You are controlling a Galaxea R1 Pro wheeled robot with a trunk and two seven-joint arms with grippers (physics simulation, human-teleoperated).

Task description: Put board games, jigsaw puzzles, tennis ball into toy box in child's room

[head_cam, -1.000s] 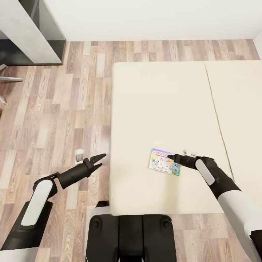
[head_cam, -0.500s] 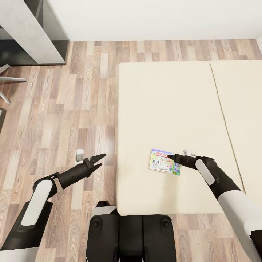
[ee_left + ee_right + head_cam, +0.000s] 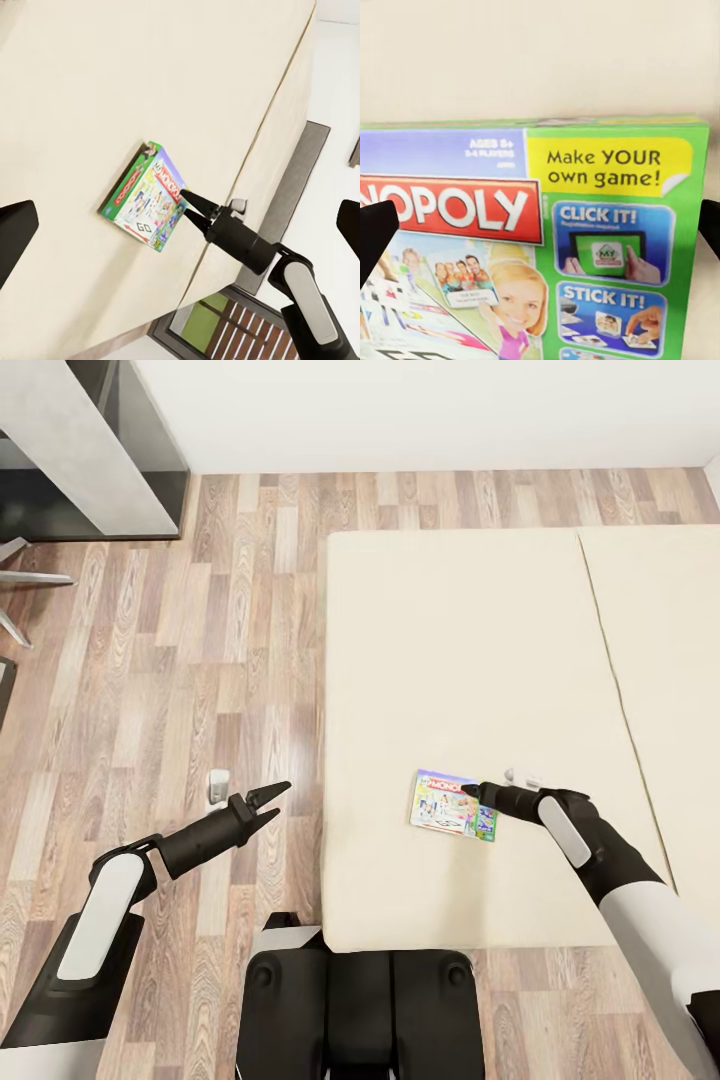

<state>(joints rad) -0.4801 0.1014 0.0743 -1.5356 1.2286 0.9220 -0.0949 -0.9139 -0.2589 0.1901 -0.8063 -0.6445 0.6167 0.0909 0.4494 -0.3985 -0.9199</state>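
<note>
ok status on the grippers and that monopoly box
Right gripper at the Monopoly box edge, over the bed, grip unclear. Left gripper open over floor. Nothing in the way.

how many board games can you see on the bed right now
1 in view: the Monopoly box, at the bed near its front edge, with the right gripper at its right end; whether it's gripped and lifted or resting is unclear. No other game is in frame; the bed runs past the view's right edge.
</note>
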